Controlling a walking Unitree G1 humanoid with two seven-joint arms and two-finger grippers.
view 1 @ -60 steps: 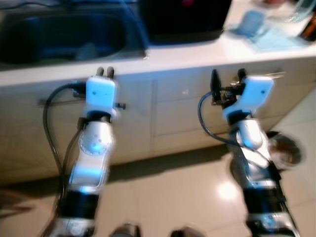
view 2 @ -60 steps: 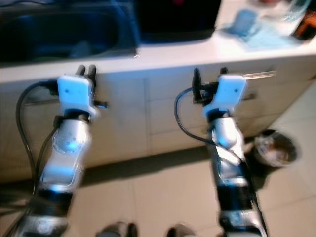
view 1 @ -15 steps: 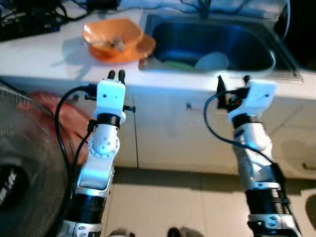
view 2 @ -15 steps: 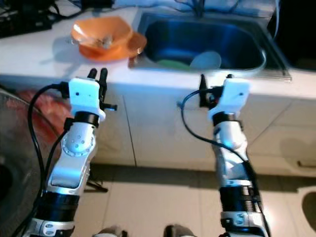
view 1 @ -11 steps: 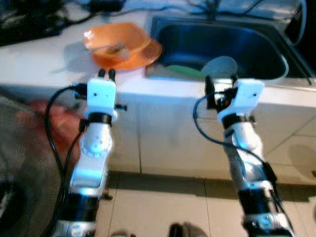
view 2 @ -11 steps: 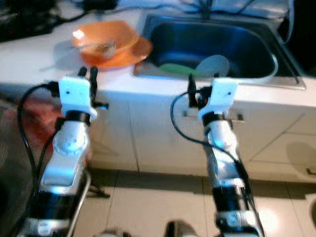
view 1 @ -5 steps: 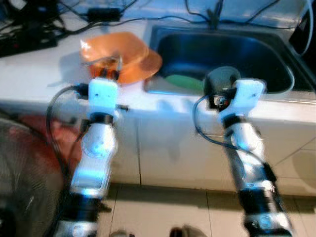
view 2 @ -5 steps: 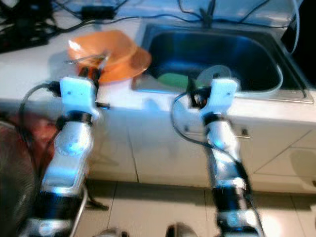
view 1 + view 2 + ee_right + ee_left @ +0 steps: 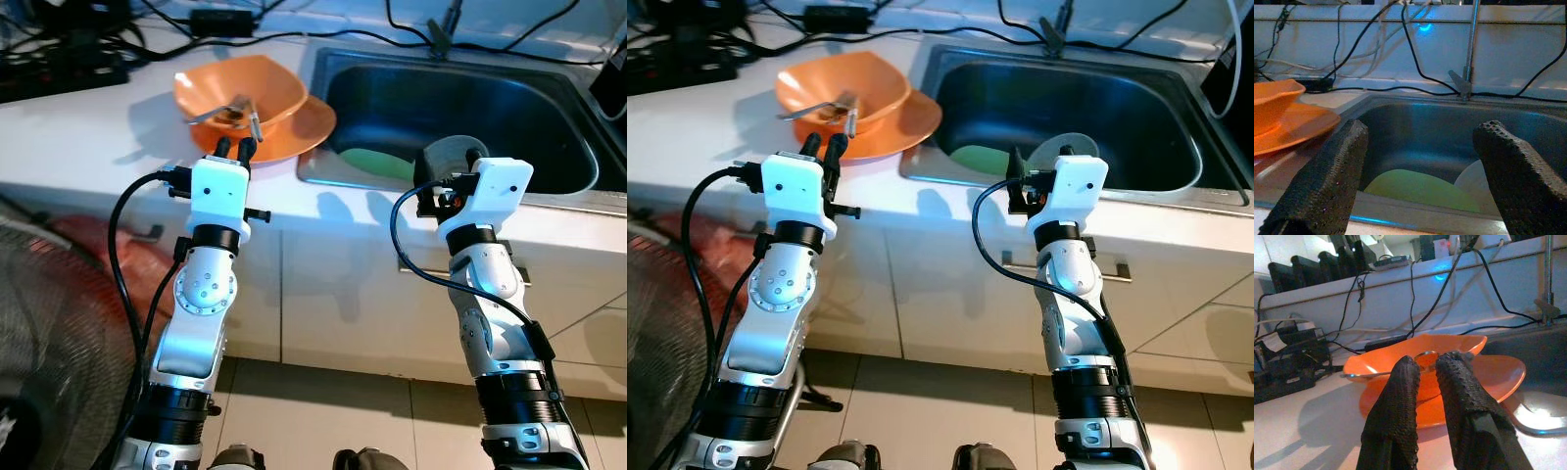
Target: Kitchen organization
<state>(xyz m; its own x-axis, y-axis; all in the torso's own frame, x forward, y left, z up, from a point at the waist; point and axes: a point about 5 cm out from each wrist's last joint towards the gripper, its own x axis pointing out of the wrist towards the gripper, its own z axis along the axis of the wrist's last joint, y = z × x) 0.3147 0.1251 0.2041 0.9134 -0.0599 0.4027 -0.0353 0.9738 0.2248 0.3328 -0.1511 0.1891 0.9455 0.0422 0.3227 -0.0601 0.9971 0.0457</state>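
Orange bowl [image 9: 238,90] sits on an orange plate [image 9: 294,122] on the counter [image 9: 88,137], touching the sink's [image 9: 549,108] left edge, with a spoon [image 9: 227,106] inside. The left gripper [image 9: 236,147], fingers slightly open, points at them from the front edge, probably to collect them. The right gripper [image 9: 1420,161], fingers spread wide, faces the sink, where a green plate [image 9: 1418,188] and a white plate [image 9: 1476,181] lie.

Black cables [image 9: 69,44] along counter back; fan grille [image 9: 49,333] on floor.
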